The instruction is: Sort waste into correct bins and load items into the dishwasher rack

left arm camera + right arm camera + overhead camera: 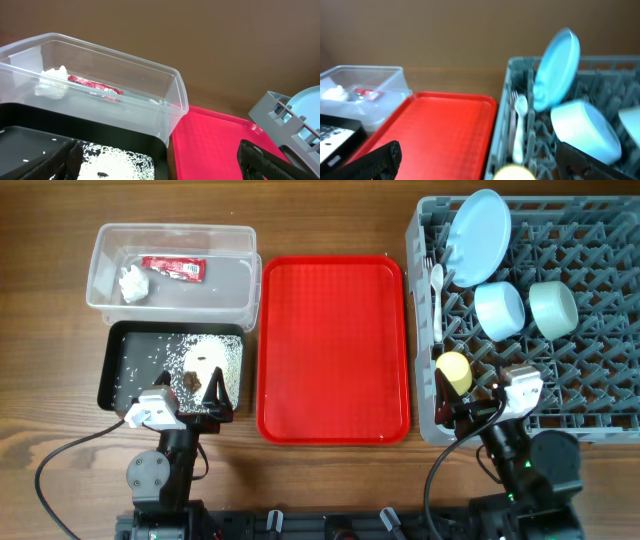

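Red wrapper [173,268] and white tissue [133,283] inside clear bin [175,227].

A flat rectangular red plastic tray [333,350] with rounded corners and a low raised rim lies on the brown wood-grain desk [50,330]. It sits about mid-scene, its long sides running near to far. Its floor has a fine grid texture.
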